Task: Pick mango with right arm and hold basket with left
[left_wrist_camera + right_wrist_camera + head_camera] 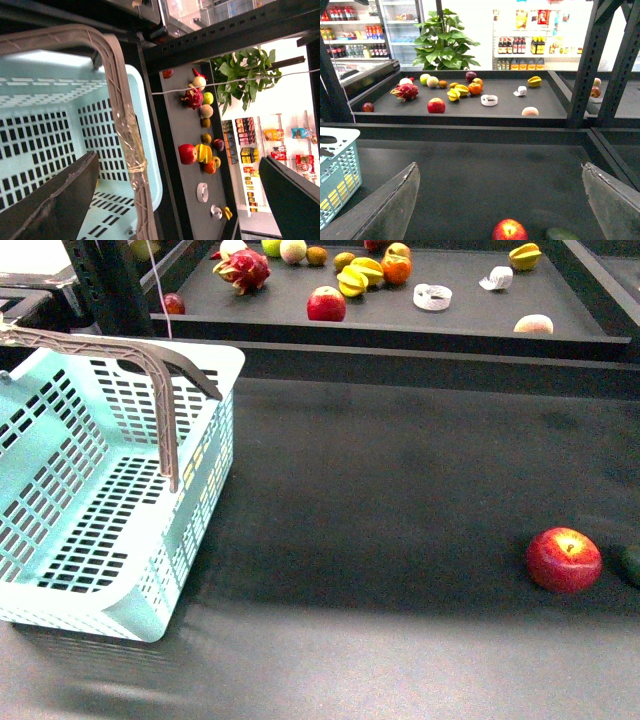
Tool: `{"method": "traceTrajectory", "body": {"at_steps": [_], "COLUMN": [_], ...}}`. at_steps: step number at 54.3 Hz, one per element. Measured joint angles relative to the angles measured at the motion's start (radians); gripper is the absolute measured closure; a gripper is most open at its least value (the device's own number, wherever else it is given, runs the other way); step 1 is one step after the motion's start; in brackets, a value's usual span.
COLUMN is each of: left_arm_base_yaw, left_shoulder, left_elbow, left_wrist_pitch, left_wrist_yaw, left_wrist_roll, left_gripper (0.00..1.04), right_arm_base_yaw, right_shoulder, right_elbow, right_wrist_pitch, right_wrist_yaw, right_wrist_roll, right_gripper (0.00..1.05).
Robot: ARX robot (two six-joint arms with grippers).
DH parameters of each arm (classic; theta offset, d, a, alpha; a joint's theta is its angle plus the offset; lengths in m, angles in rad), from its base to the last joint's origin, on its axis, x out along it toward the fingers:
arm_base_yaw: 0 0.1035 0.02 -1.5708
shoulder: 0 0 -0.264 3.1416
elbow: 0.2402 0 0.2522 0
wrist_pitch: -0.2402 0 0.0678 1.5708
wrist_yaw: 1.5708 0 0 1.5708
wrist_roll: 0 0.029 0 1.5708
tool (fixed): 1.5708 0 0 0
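The mango is in view. The light-blue basket (205,530) stands on the left of the dark table, its grey handle (160,410) upright. My left gripper (175,200) hangs open above the basket (50,130), with the taped handle (134,162) running between its spread fingers (55,197), not touching them. My right gripper (500,210) is open over the table's right side, nothing held. A red apple (510,231) lies on the table between and beyond the right gripper's fingers (387,210). Neither arm shows in the front view.
The red apple (564,559) lies front right beside the dark green mango (631,564). A raised back shelf (470,310) holds another red apple (326,304), a dragon fruit (246,269), star fruits (352,282), an orange fruit (397,268) and tape rolls (432,297). Metal uprights (585,60) stand right.
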Motion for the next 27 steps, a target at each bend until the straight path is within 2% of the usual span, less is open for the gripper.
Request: {"method": "traceTrajectory", "body": {"at_steps": [6,20,27], "left_arm_base_yaw": [0.077,0.234,0.262], "left_shoulder": [-0.146,-0.428,-0.459], "left_elbow": [-0.116,-0.3,-0.314], "left_wrist_pitch": [-0.011,-0.101,-0.101], "left_wrist_yaw": [0.027,0.164,0.17], "left_wrist_roll": [0.101,0.259,0.291], "left_gripper": [0.06,0.06,0.06], "right_arm_base_yaw": [0.0,0.0,0.0], "right_shoulder": [0.0,0.0,0.0], "right_elbow": [0.0,0.0,0.0], "right_wrist_pitch": [0.0,0.0,0.0], "right_wrist_yaw": [0.0,0.0,0.0], "right_wrist_roll": [0.0,0.0,0.0], "right_gripper": [0.08,0.08,0.08]}}
